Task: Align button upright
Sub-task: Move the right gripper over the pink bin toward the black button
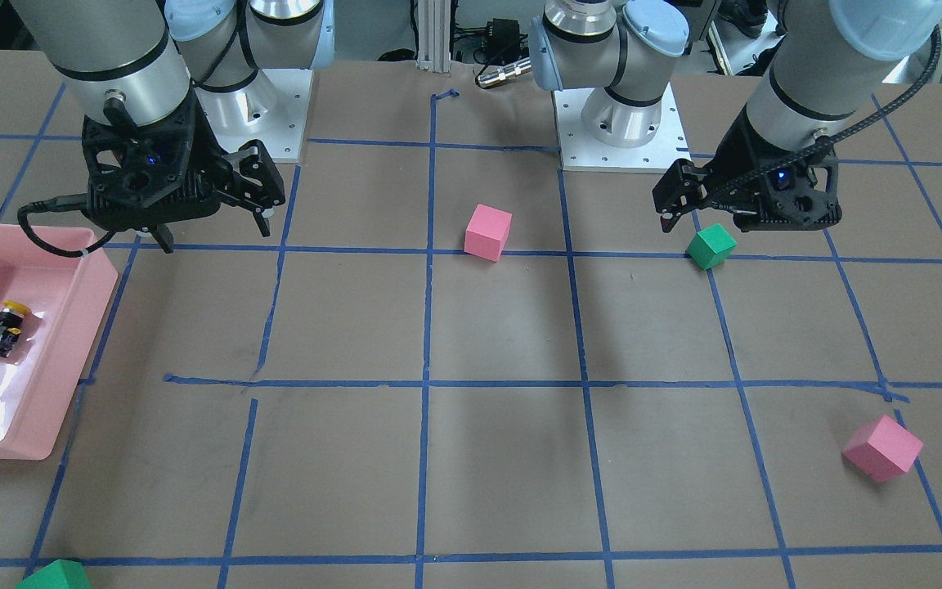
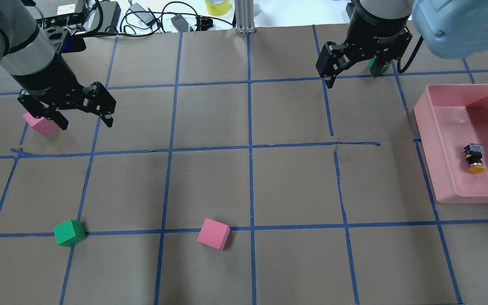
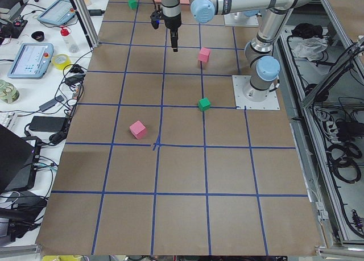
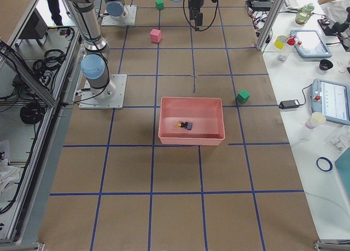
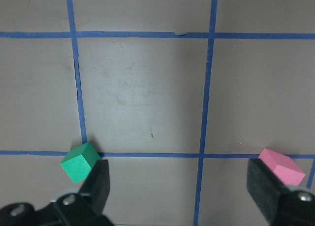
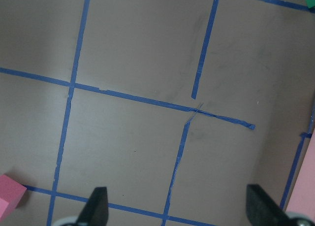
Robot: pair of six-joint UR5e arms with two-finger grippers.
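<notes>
Paper crossed by blue tape is spread over the desk (image 2: 269, 182), and a pink tray (image 2: 439, 144) is set at its end on the robot's right. The right pincer (image 6: 177, 196) is held above bare grid, well apart from the tray, with its jaws spread wide and nothing between them. The left pincer (image 5: 179, 186) is likewise spread wide and empty at the far side. Two pink cubes (image 2: 213, 234) and two green cubes (image 2: 69, 232) are scattered on the paper and are not concerned. The button (image 2: 475, 157) is found inside the tray, lying on its side, yellow cap pointed toward the robot, grey-black base away. The task is judged barely started, with the approach not yet made. The right pincer would need to be carried over the tray, lowered within its walls, closed across the blocky base, and the button then turned until its cap faces up.
</notes>
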